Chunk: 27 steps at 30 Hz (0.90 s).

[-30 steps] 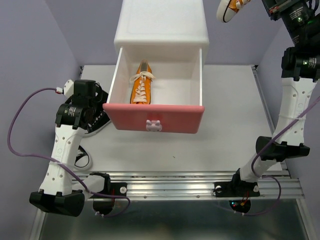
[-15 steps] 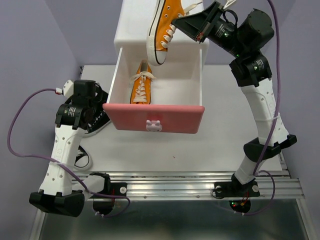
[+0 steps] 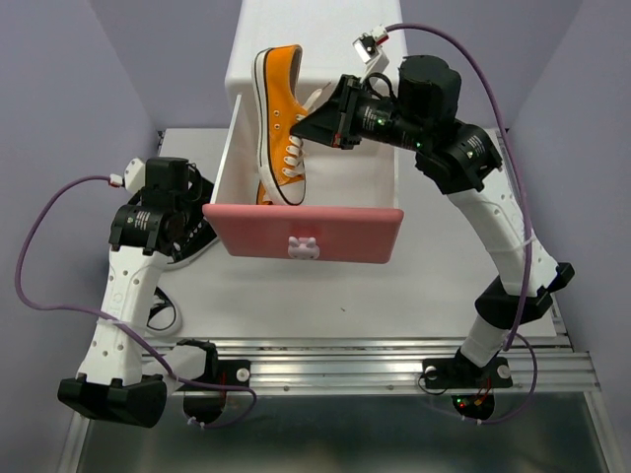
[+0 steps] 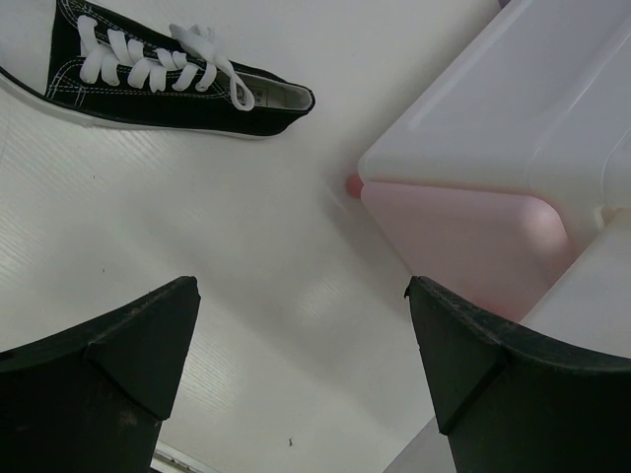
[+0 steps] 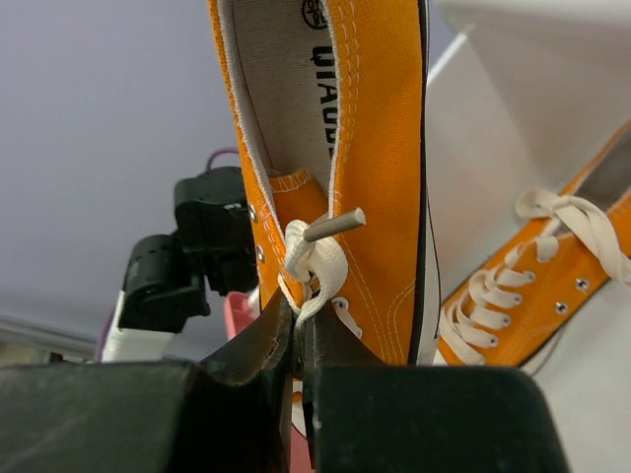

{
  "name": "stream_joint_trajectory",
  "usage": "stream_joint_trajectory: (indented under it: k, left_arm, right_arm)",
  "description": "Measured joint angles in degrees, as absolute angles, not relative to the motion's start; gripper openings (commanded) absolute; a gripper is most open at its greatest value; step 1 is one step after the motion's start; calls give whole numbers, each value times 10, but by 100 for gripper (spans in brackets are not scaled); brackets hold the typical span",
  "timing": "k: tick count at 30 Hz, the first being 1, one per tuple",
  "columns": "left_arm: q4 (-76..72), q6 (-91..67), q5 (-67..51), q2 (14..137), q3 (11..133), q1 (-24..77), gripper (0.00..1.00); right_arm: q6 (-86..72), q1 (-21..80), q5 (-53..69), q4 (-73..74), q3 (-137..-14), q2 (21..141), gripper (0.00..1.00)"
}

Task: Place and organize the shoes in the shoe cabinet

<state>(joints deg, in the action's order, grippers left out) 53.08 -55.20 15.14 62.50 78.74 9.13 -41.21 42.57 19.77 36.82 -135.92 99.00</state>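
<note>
The white shoe cabinet (image 3: 317,54) stands at the back, its darker pink upper drawer (image 3: 303,235) pulled open. My right gripper (image 3: 317,120) is shut on the laces and collar edge of an orange sneaker (image 3: 279,123), which hangs toe-down over the drawer's left part. In the right wrist view the gripper (image 5: 299,335) pinches the white lace of that sneaker (image 5: 375,148). A second orange sneaker (image 5: 532,286) lies in the drawer. My left gripper (image 4: 301,374) is open and empty above the table, beside a black sneaker (image 4: 168,84), which also shows in the top view (image 3: 197,236).
Another black sneaker (image 3: 163,313) lies near the left arm's base, mostly hidden by the arm. The cabinet's side and pink drawer (image 4: 493,197) fill the right of the left wrist view. The bunny knob (image 3: 303,246) faces me. Purple walls close in both sides.
My right arm has swung the orange sneaker from the far upper right down and leftward to over the open drawer, turning it toe-down. The left arm has not moved.
</note>
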Motion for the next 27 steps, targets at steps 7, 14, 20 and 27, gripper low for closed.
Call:
stream_joint_trajectory:
  k: [7, 14, 20, 27]
  left_arm:
    - [529, -552, 152, 625, 786, 91, 99]
    - [528, -557, 151, 620, 773, 91, 99]
    - [525, -560, 151, 617, 773, 91, 99]
    - [525, -561, 151, 616, 772, 91, 99]
  right_arm:
    - [-360, 427, 180, 431, -1333, 983, 1]
    - [-336, 426, 160, 485, -1301, 982, 1]
    - [-312, 426, 135, 517, -1299, 980, 1]
    - [-296, 425, 123, 553, -1299, 978, 1]
